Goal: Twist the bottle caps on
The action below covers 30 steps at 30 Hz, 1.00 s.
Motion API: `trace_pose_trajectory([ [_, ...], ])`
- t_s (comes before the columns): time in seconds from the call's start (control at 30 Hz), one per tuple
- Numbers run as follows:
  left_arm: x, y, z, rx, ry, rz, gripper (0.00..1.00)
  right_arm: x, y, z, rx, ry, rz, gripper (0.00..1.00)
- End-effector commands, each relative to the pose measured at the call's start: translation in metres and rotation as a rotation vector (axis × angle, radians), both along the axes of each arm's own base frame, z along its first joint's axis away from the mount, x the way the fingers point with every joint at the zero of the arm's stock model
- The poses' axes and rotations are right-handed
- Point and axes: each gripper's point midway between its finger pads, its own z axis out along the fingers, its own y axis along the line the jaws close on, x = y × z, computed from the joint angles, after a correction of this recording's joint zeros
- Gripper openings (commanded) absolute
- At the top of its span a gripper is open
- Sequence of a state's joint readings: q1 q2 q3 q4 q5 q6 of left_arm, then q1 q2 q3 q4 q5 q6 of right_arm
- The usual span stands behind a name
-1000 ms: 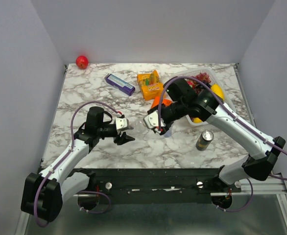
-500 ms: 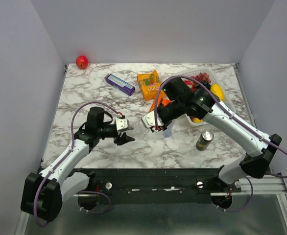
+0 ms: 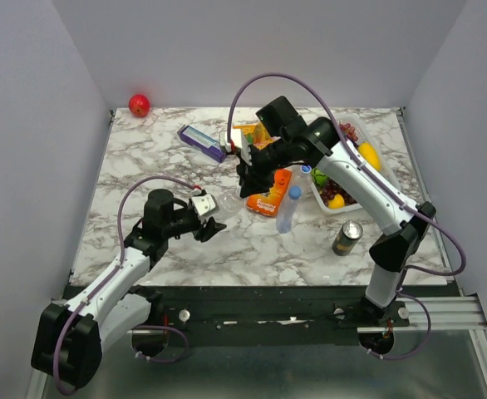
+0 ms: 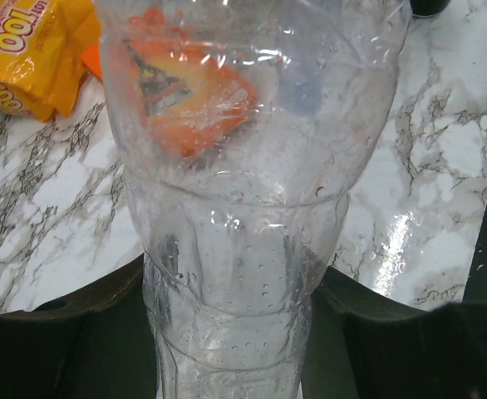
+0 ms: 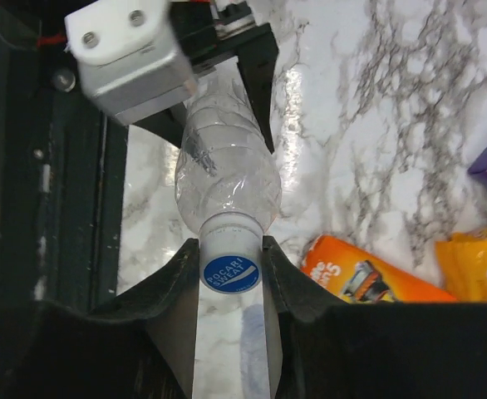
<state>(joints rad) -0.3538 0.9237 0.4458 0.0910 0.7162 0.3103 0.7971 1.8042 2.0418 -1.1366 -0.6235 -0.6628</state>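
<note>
Marble bench (image 5: 351, 100) below; the right pincer (image 5: 229, 259) is clamped on the blue cap (image 5: 230, 273), which sits on the neck of the clear bottle (image 5: 225, 174) gripped by the left pincer (image 4: 227, 307). Cap should be kept square while twisted (cross-threading is easily done).

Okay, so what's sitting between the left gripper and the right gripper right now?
A clear bottle spans them: the left gripper clamps its body, the right gripper grips its blue cap. The right wrist view shows it best.
</note>
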Motion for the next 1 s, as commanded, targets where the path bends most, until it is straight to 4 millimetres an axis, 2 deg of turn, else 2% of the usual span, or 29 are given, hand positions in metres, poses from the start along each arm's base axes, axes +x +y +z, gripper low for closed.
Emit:
trace_pose_trajectory([
  [0.0, 0.025, -0.005, 0.058, -0.087, -0.215, 0.079, 0.00, -0.031, 0.011, -0.016, -0.032, 0.437, -0.148, 0.00],
  [0.23, 0.024, 0.001, 0.030, -0.019, -0.158, 0.123, 0.00, -0.017, 0.023, 0.000, 0.003, 0.553, -0.287, 0.00],
  [0.37, 0.025, 0.005, 0.021, 0.001, -0.125, 0.155, 0.00, -0.003, 0.023, 0.007, 0.016, 0.508, -0.381, 0.00],
  [0.43, 0.025, 0.005, 0.019, -0.005, -0.096, 0.167, 0.00, 0.013, 0.020, 0.016, 0.042, 0.407, -0.407, 0.26],
  [0.5, 0.019, 0.002, 0.018, -0.027, -0.050, 0.156, 0.00, 0.025, 0.019, 0.040, 0.118, 0.326, -0.396, 0.57],
  [0.6, 0.005, -0.006, 0.024, -0.073, -0.009, 0.101, 0.00, 0.045, 0.016, 0.061, 0.198, 0.229, -0.403, 0.68],
  [0.63, 0.001, -0.007, 0.026, -0.094, 0.016, 0.095, 0.00, 0.042, 0.013, 0.061, 0.219, 0.232, -0.391, 0.69],
  [0.67, -0.002, -0.009, 0.030, -0.116, 0.022, 0.085, 0.00, 0.047, 0.018, 0.075, 0.295, 0.204, -0.358, 0.71],
  [0.8, -0.006, -0.014, 0.044, -0.180, 0.056, 0.078, 0.00, 0.040, 0.021, 0.076, 0.370, 0.193, -0.319, 0.75],
  [0.97, -0.001, -0.017, 0.058, -0.246, 0.087, 0.112, 0.00, 0.037, 0.024, 0.063, 0.351, 0.250, -0.314, 0.75],
])
